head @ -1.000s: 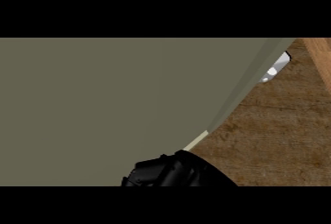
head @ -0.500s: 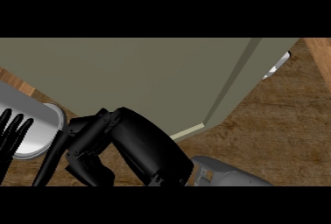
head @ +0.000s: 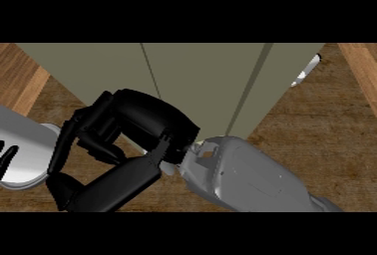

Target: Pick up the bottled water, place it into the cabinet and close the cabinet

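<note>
Curling empty before the cabinet (head: 206, 74), right hand (head: 140, 129), left hand (head: 7, 154) unclear.

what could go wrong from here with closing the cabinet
1. The bottled water shows nowhere in the head view, so nothing confirms it is inside; the door might shut without it or against it.
2. The right hand covers the lower front of the cabinet, hiding any contact, so a push might slip unnoticed.
3. Only fingertips of the left hand show; the hands might bump.

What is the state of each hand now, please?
Right hand: fingers curled, nothing visibly held.
Left hand: only fingertips show at the left edge; cannot be told.
</note>
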Action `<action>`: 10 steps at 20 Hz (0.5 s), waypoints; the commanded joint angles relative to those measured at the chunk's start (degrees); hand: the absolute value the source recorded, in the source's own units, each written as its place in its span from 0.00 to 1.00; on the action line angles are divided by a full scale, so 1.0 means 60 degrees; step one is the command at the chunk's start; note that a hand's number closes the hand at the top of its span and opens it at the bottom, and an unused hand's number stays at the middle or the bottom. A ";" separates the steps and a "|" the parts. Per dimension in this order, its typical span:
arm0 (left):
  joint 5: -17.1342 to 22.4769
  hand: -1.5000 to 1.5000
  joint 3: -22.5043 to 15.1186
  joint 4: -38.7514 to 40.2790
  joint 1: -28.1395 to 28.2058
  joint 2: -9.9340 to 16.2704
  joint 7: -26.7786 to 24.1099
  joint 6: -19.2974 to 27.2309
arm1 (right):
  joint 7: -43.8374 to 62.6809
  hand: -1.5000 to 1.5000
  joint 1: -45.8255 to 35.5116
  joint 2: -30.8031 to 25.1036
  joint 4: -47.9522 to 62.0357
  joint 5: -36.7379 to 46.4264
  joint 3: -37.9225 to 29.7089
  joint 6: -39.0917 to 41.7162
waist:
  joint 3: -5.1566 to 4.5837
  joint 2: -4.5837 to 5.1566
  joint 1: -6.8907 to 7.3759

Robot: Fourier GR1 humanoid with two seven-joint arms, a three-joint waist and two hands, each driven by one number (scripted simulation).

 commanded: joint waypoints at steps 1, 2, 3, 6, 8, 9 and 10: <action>0.0256 0.00 0.0648 -0.0500 0.0662 0.0119 0.0206 -0.0383 | -0.0812 1.00 -0.0065 -0.0003 0.1169 -0.0060 -0.0296 0.0305 | 0.0009 0.0022 -0.0100; -0.0056 0.00 0.0344 -0.1165 0.0881 -0.0110 0.0313 0.0163 | -0.0799 1.00 0.0080 -0.0506 0.1370 -0.0020 -0.0970 0.1368 | 0.0018 0.0033 -0.0100; 0.0073 0.00 0.0473 -0.0940 0.0614 -0.0080 0.0501 0.0188 | -0.0583 1.00 -0.0295 -0.0289 0.1379 0.0019 -0.1260 0.0965 | 0.0013 0.0028 -0.0178; -0.0027 0.00 0.0421 -0.0624 0.0658 -0.0147 0.0388 -0.0092 | -0.1260 1.00 -0.0097 -0.0665 0.2061 0.0358 -0.1576 0.1252 | 0.0010 0.0063 -0.0183; 0.0107 0.00 0.0418 -0.0555 0.0526 -0.0271 0.0422 0.0000 | -0.1405 1.00 -0.0585 -0.0524 0.2402 0.1132 -0.1512 0.0492 | 0.0001 0.0057 -0.0206; 0.0297 0.00 0.0490 -0.0827 0.0477 -0.0184 0.0685 0.0208 | -0.1693 1.00 -0.0166 -0.0979 0.2382 0.1080 -0.1665 0.0880 | 0.0015 0.0073 -0.0263; 0.0034 0.00 0.0586 -0.0994 0.0886 -0.0186 0.0391 -0.0033 | -0.1871 1.00 -0.0157 -0.0939 0.2548 0.1292 -0.1711 0.0624 | 0.0011 0.0039 -0.0128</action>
